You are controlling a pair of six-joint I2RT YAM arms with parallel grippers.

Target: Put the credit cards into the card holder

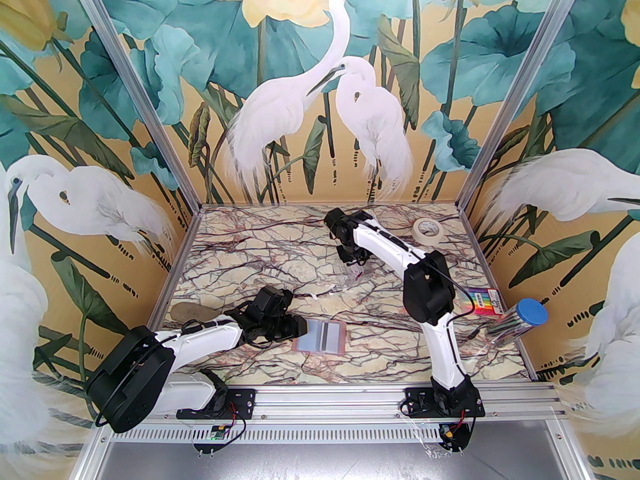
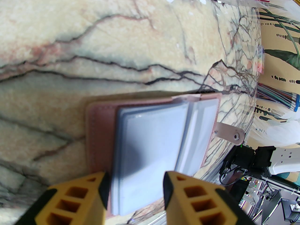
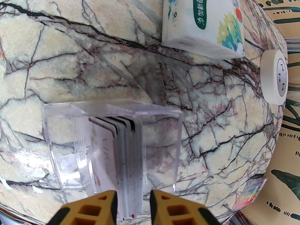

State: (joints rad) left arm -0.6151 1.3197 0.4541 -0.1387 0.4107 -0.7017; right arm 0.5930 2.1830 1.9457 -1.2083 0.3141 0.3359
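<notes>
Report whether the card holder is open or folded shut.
Open. The card holder lies spread flat on the table, its clear sleeves facing up and its snap strap sticking out unfastened.

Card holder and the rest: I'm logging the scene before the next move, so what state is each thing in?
Card holder: open flat, strap undone.
Clear stand: upright.
Credit cards: standing on edge in the clear stand.
Left gripper: open, over the card holder.
Right gripper: open, straddling the cards.
Tube: capped, standing upright.
</notes>
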